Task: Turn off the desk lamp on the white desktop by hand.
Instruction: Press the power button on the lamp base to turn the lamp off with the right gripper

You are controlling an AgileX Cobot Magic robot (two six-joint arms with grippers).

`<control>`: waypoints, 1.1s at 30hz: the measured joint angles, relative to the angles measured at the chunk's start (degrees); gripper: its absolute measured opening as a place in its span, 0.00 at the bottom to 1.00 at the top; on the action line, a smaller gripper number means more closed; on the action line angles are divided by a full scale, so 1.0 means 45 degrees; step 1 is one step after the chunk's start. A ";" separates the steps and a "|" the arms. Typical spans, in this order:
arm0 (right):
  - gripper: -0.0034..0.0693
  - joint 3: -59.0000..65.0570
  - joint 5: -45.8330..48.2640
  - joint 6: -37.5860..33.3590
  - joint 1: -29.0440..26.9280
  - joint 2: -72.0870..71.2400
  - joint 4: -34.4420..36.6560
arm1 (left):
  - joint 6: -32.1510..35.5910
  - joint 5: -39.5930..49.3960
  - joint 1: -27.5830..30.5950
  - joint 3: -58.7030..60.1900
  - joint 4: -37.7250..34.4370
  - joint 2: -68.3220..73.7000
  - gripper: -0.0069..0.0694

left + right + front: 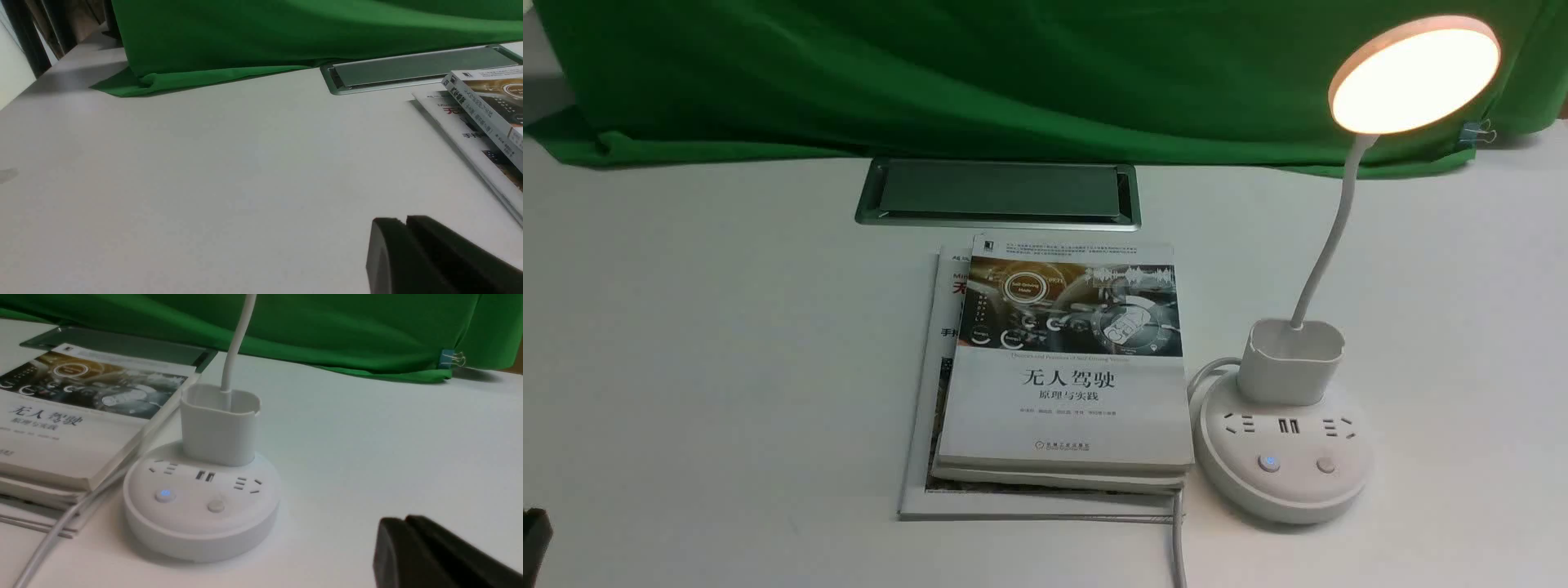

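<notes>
Still, lamp (202, 502) and tool (402, 547) sit apart.

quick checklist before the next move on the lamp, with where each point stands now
- Lamp still needs switching off: ok, its disc glows
- Base flat on the white desktop: ok
- Both buttons uncovered: ok, one lit blue, one unlit
- Books off the buttons: ok, they lie beside the base
- Right gripper's fingers shut for pressing: cannot tell, only partly in view
</notes>
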 joint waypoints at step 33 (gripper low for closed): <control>0.13 0.0000 -0.1929 0.3218 0.0000 0.0000 0.0838 | -0.0010 0.0000 0.0000 0.0000 0.0000 0.0000 0.12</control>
